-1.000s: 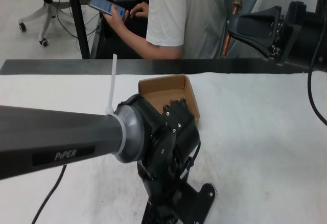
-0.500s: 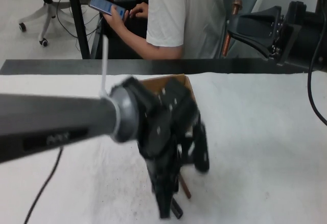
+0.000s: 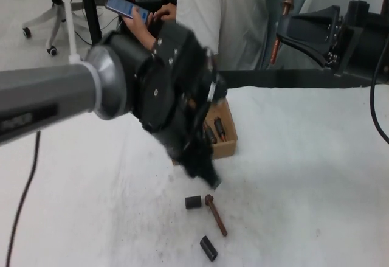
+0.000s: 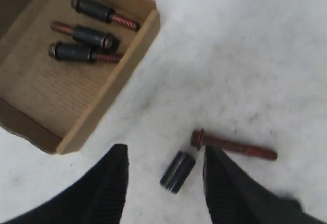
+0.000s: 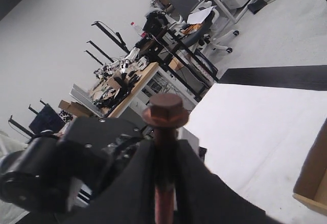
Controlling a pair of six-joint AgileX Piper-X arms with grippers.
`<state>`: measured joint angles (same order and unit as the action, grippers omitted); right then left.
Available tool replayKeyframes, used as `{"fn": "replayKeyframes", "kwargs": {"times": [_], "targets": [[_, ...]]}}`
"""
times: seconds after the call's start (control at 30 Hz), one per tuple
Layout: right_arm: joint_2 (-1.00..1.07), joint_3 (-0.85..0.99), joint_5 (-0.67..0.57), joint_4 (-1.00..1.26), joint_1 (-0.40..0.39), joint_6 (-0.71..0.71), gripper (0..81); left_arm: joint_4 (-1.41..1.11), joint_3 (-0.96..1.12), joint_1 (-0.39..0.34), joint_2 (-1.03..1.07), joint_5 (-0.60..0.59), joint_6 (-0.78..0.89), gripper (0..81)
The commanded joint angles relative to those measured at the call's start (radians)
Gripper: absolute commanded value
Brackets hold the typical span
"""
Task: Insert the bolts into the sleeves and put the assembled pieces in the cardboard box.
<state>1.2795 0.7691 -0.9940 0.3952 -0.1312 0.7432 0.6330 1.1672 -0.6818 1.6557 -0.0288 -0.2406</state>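
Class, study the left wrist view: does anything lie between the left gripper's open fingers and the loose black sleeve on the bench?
Nothing visible does. The sleeve lies on the bare bench, in line with the gap of the open left gripper. The loose bolt lies beside the sleeve, apart from it and outside that path.

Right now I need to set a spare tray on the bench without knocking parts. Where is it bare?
Bare cloth spreads right of the cardboard box and the loose bolt; more lies left of the two sleeves. It is crowded in front of the box, where those sleeves and that bolt lie by the open left gripper.
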Motion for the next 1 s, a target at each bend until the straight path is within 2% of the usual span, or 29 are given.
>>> {"fn": "replayKeyframes", "kwargs": {"times": [0.0, 0.07, 0.37, 0.57, 0.7, 0.97], "targets": [[-0.016, 0.009, -0.029, 0.013, 0.005, 0.005, 0.8, 0.096, 0.001, 0.013, 0.065, 0.029, -0.273, 43.6], [-0.016, 0.009, -0.036, 0.013, 0.005, 0.005, 0.8, 0.125, 0.001, 0.013, 0.091, 0.096, -0.437, 43.6], [-0.016, 0.009, -0.038, 0.013, 0.005, 0.005, 0.8, 0.141, 0.001, 0.014, 0.124, 0.095, -0.633, 43.6], [-0.016, 0.009, -0.061, 0.013, 0.005, 0.012, 0.8, 0.135, 0.001, 0.014, 0.124, 0.065, -0.706, 38.7], [-0.016, 0.009, -0.060, 0.013, 0.005, 0.016, 0.8, 0.135, 0.001, 0.014, 0.124, 0.062, -0.726, 38.7], [-0.016, 0.009, -0.060, 0.013, 0.005, 0.021, 0.8, 0.135, 0.003, 0.014, 0.124, -0.015, -0.748, 39.4]]}}
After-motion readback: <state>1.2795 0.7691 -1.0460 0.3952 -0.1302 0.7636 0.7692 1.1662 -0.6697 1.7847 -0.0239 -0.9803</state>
